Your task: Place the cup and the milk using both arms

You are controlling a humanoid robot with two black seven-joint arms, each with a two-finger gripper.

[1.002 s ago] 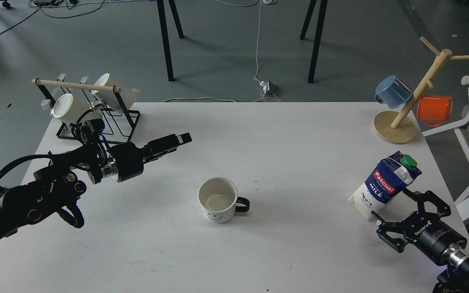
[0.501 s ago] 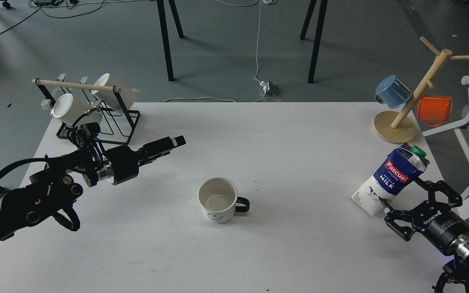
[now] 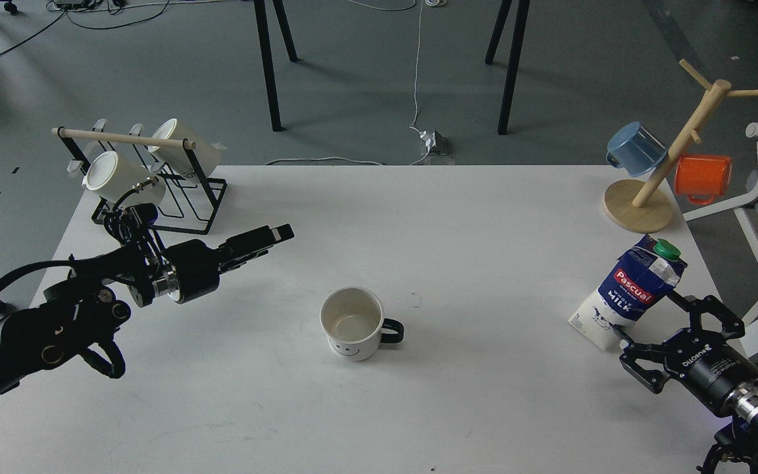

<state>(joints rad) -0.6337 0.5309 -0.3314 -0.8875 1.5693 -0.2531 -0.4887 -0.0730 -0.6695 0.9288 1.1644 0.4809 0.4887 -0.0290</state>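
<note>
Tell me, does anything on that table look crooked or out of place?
No: the milk carton near the table's right edge is standing upright, right beside the open right pincer. The smiley cup stands upright in the middle. No spill shows.

A white cup (image 3: 353,323) with a smiley face on its side and a black handle pointing right stands upright and empty near the middle of the white worktop (image 3: 484,217). Well apart, near the right edge, a blue-and-white Pascual milk carton (image 3: 629,291) with a green cap stands upright
</note>
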